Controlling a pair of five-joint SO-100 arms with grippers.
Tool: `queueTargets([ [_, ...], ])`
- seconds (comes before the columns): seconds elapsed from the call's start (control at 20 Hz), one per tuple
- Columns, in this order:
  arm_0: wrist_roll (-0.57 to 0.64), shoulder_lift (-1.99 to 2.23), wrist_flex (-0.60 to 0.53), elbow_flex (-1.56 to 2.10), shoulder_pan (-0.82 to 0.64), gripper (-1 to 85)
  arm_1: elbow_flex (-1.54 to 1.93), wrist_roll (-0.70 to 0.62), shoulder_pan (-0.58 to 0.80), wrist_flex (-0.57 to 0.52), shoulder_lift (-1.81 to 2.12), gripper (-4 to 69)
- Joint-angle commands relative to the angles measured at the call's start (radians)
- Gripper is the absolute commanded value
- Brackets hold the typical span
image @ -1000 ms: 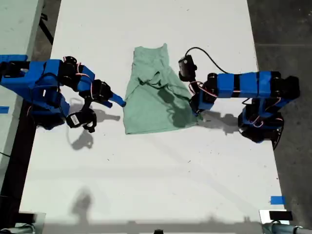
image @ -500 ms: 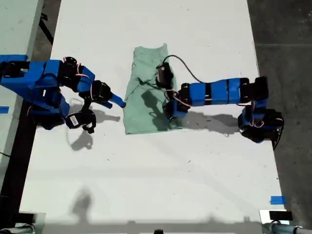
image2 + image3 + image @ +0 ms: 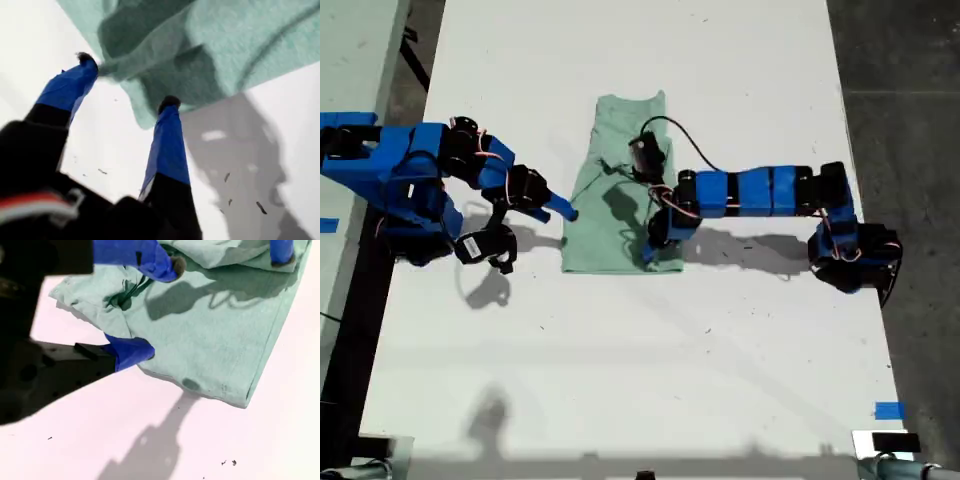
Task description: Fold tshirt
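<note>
The pale green tshirt (image 3: 610, 235) lies mid-table as a narrow strip, its exterior-view right side folded over. My first gripper (image 3: 655, 250) reaches in from the exterior view's right and rests over the tshirt's lower part. In its wrist view the first gripper (image 3: 129, 81) is open, with both tips at a raised fold of tshirt (image 3: 240, 45). My second gripper (image 3: 560, 210), on the exterior view's left, sits at the cloth's side edge. It is also open (image 3: 157, 307), hovering above the tshirt (image 3: 225, 330) edge. The first gripper's fingers (image 3: 282, 250) show beyond.
The white table (image 3: 620, 380) stretches toward the exterior view's bottom. A blue tape mark (image 3: 890, 410) lies near its right edge. Dark floor (image 3: 910, 60) borders the exterior view's right, another surface (image 3: 350, 50) its left. A black cable (image 3: 670, 125) loops above the first arm.
The first arm swept toward the exterior view's left, carrying the tshirt's right side over the rest. The cloth is narrower now. The second arm stayed still.
</note>
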Motion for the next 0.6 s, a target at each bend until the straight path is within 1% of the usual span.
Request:
queueTargets([
  [0.0, -0.008, 0.003, 0.0, -0.015, 0.005, 21.8, -0.077, -0.017, -0.021, 0.078, 0.202, 26.7],
  [0.1, -0.006, -0.008, 0.0, -0.02, 0.003, 21.8, -0.075, -0.021, -0.021, 0.118, 0.264, 25.8],
  [0.2, -0.005, -0.009, 0.0, -0.021, 0.002, 21.8, -0.06, -0.021, -0.021, 0.133, 0.301, 25.2],
  [0.55, -0.009, -0.014, 0.034, -0.023, -0.009, 21.7, -0.035, -0.026, -0.015, 0.146, 0.319, 22.7],
])
